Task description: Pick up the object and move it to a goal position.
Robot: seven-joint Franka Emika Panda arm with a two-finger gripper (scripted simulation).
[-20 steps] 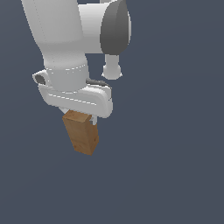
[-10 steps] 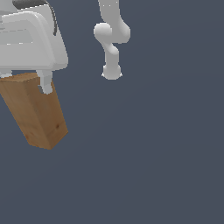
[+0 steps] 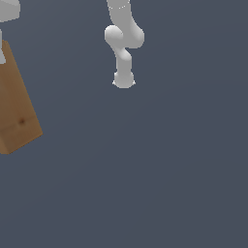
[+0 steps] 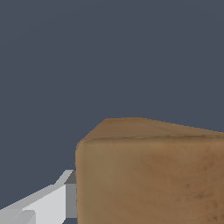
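The brown wood-textured block [image 3: 14, 111] hangs tilted at the exterior view's far left edge, partly cut off by the frame. My gripper [image 3: 4, 29] is just above it in the top left corner, mostly out of frame, with one white finger [image 3: 2, 51] along the block's upper side. In the wrist view the block [image 4: 148, 175] fills the near field, and one white finger [image 4: 43, 205] presses against its side. The other finger is hidden. The gripper is shut on the block and holds it in the air.
The arm's white links and base [image 3: 123, 43] stand at the top middle of the exterior view. The rest is a plain dark grey-blue ground [image 3: 160, 169] with no other objects in view.
The gripper and block have moved toward the exterior view's left and look much larger. The gripper has nearly left the frame, and the arm's base links still show in the middle.
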